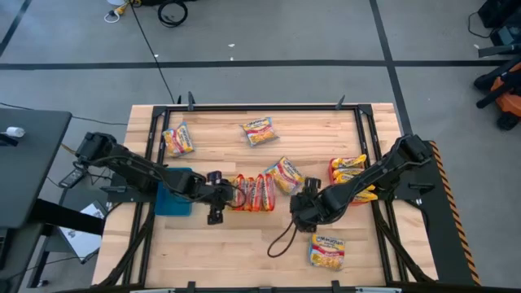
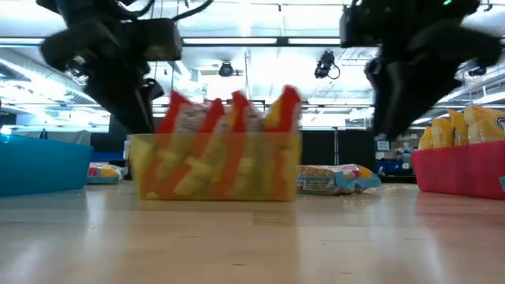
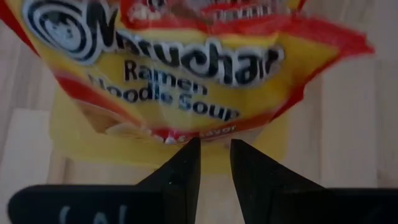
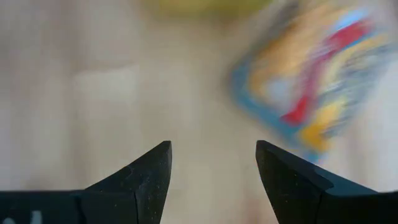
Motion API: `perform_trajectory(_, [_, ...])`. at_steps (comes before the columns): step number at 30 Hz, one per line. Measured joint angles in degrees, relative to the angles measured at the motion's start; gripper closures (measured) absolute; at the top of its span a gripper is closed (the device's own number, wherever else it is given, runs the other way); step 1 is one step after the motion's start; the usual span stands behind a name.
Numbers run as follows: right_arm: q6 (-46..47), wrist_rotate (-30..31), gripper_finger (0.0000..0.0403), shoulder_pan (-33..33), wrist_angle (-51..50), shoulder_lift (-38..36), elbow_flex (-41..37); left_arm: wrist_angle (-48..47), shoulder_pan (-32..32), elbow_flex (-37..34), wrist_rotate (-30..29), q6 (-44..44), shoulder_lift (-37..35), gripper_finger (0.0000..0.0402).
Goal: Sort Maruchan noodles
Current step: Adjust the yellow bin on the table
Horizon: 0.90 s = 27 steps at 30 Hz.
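The Maruchan noodles lie scattered over your wooden table (image 1: 244,244). Nearest the front edge, one yellow-orange packet (image 1: 327,251) lies flat, its long axis running left to right. At mid-table, red-orange packets (image 1: 254,193) stand on edge in the yellow tray (image 2: 213,166), their crinkled plastic tops poking above its translucent wall; the row runs left to right. Just beside them to the right, a blue-edged packet (image 1: 286,175) lies flat and skewed on the boards. On the right, yellow packets (image 1: 348,168) are stacked in the red tray (image 2: 461,170). Towards the far edge, two more lie well apart: one (image 1: 178,139) on the left with its long axis running roughly near to far, one (image 1: 259,130) nearer the middle, tilted.

Your left gripper (image 1: 215,195) sits at the left end of the yellow tray, beside the blue tray (image 1: 173,192). Its dark fingers (image 3: 180,177) stand narrowly apart with bare gap between them, gripping nothing; a glossy red-and-yellow packet (image 3: 186,68) fills the view just beyond the tips. You cannot tell whether the tips touch it.

Your right gripper (image 1: 299,205) hovers over bare wood right of the yellow tray, jaws wide apart and empty, the blue-edged packet (image 4: 305,81) blurred ahead of it.
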Motion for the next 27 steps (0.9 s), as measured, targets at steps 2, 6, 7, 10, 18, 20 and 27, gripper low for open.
perform_trajectory(2, [1.16,-7.64,0.0163,0.82,-0.23,0.01,0.86,-0.92,-1.16,-0.03,-0.29,-0.17,-1.72,0.0308])
perform_trajectory(6, [4.87,-14.67,0.0167,4.08,-0.76,0.02,6.44,3.98,-4.96,-0.05,-5.89,1.93,-5.76,0.0308])
perform_trajectory(7, [4.91,-14.56,0.0169,5.10,-1.23,0.02,8.23,6.27,-5.91,-0.05,-7.71,3.22,-6.30,0.0308])
perform_trajectory(10, [4.11,-11.93,0.0177,7.90,-1.53,0.02,13.26,11.76,-8.21,0.05,-9.80,5.84,-7.27,0.0308])
perform_trajectory(18, [6.36,-5.99,0.0188,14.57,-1.70,0.02,16.02,-14.70,-12.43,-0.08,-20.00,-14.51,-7.99,0.0308])
perform_trajectory(20, [6.31,-2.63,0.0188,15.36,-1.70,0.02,15.08,-19.18,-12.11,-0.08,-24.83,-17.69,-7.99,0.0308])
perform_trajectory(27, [11.78,20.06,0.0188,10.56,-1.12,0.04,8.29,-13.50,-3.01,-4.05,-25.55,-10.94,-8.01,0.0308])
